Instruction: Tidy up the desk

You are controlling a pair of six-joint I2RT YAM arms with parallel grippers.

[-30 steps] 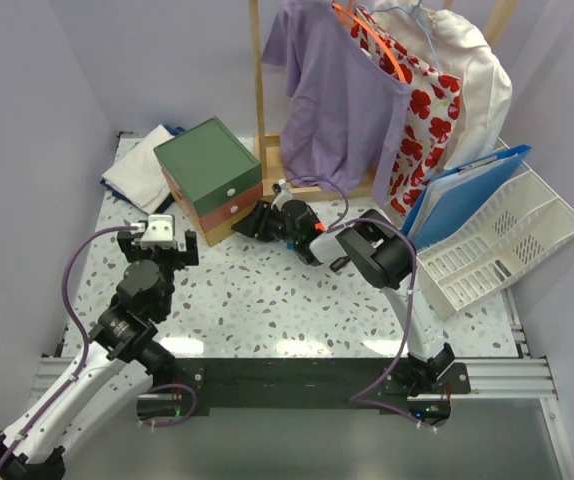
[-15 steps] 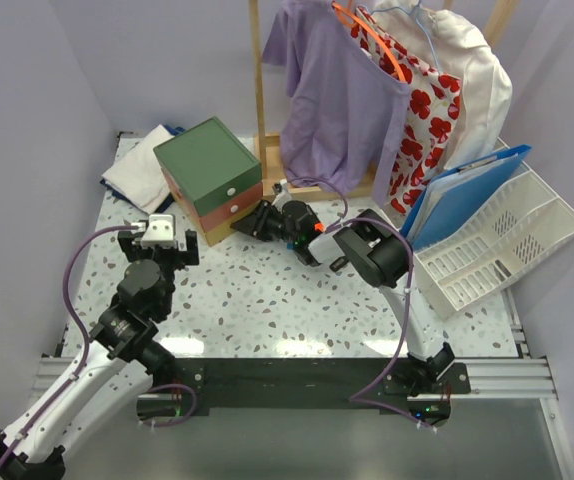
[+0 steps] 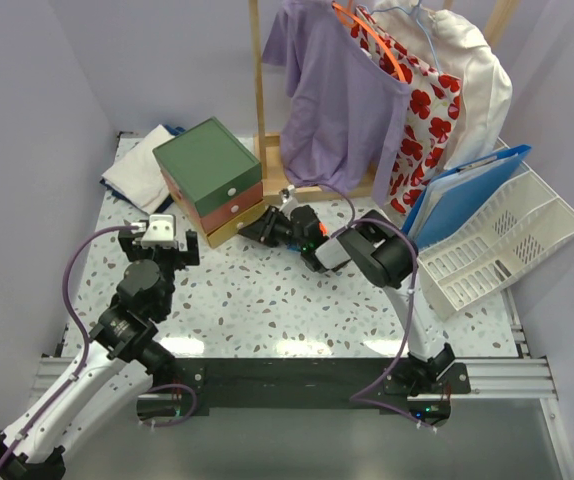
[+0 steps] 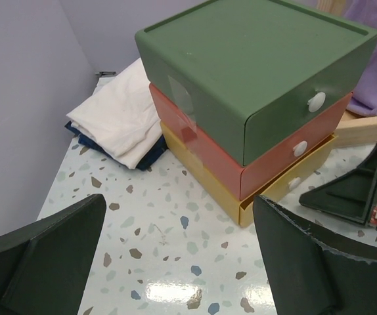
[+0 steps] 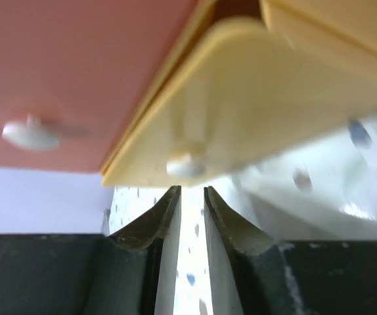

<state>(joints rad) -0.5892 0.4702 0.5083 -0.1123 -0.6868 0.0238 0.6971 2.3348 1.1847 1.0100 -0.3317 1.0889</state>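
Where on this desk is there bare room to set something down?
Bare desk runs across the middle, in front of the drawer stack; a smaller strip lies between the file tray and the front bar. The back is crowded: folded cloths, that stack, clothes rack.

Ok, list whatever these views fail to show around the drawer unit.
Inside of the yellow drawer: every view, barely ajar, its own front hides the contents.
Whether the right tool touches the drawer knob: right wrist view blurred, top view too small.
The dark blue cloth: left wrist view, mostly covered by the white folded cloth.
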